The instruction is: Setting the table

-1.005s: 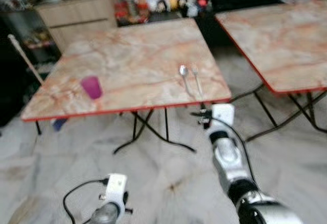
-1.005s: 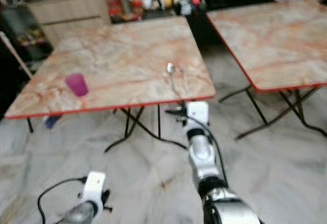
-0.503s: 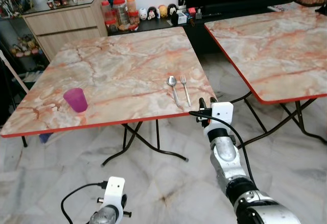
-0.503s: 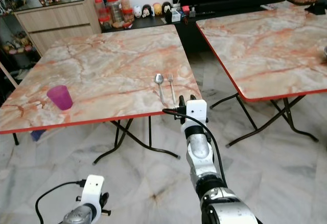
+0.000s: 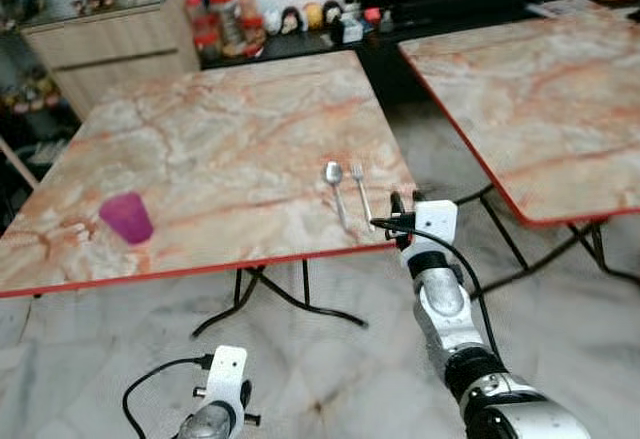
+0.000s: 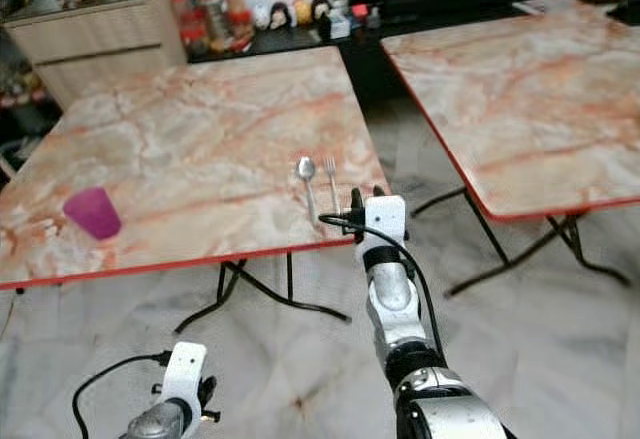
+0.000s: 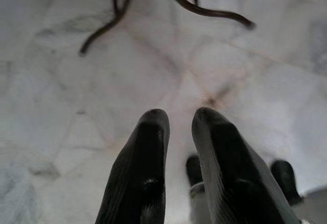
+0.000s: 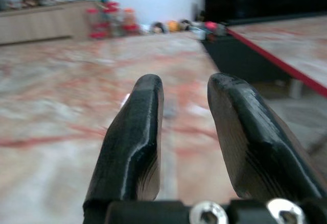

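Note:
A marble-topped folding table (image 5: 230,109) with a red rim holds a purple cup (image 5: 126,217) near its front left. A spoon (image 5: 334,181) and a fork (image 5: 360,191) lie side by side near the front right corner. My right gripper (image 8: 184,89) is raised at that corner, just right of the fork's handle end and a little above the tabletop; it is open with nothing between its fingers (image 8: 140,112). Its white wrist module (image 5: 432,221) covers most of it in the eye views. My left gripper (image 7: 180,118) hangs low over the floor, its fingers a little apart and empty.
A second marble table (image 5: 540,89) stands to the right, across a narrow gap of floor. A wooden cabinet (image 5: 110,44), jars (image 5: 215,14) and small figures line the far wall. Black folding legs (image 5: 270,294) spread under the near table over the pale marble floor.
The whole view has shifted and sharpened, so the table's front edge sits lower and nearer. My right gripper now stands closer to the fork's handle end. Cup, spoon and fork lie as before.

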